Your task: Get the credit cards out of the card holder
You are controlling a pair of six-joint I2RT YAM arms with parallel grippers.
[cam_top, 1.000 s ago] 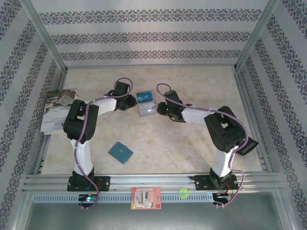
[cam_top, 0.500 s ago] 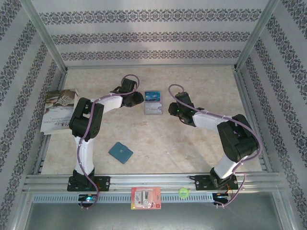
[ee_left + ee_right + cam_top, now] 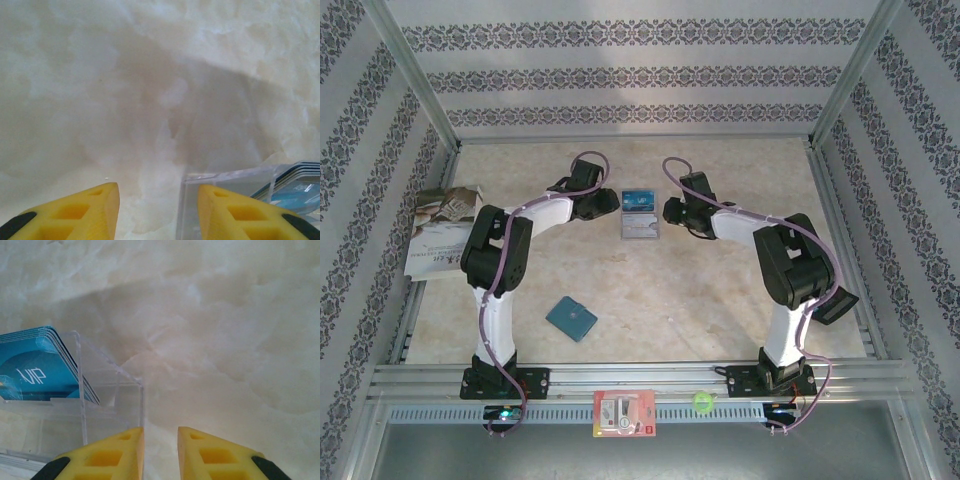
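The card holder (image 3: 642, 228) is a clear acrylic stand at the table's middle back, seen as clear walls in the left wrist view (image 3: 225, 180) and the right wrist view (image 3: 110, 390). Blue credit cards (image 3: 638, 197) stand stacked in it; the front one reads "VIP" (image 3: 30, 370), and their edges show at the left wrist view's right (image 3: 295, 192). My left gripper (image 3: 617, 203) (image 3: 159, 210) is open at the holder's left side, one finger over its corner. My right gripper (image 3: 667, 211) (image 3: 160, 455) is narrowly open at the holder's right wall, nothing between its fingers.
A pale book (image 3: 442, 230) lies at the left edge. A small teal flat square (image 3: 571, 318) lies near the front left. A red-and-white packet (image 3: 623, 413) and a green ball (image 3: 700, 401) sit on the front rail. Patterned walls enclose the table.
The holder went from skewed to square and shifted slightly right. My right gripper shifted slightly at the holder's right side. The left gripper stayed close by its left side.
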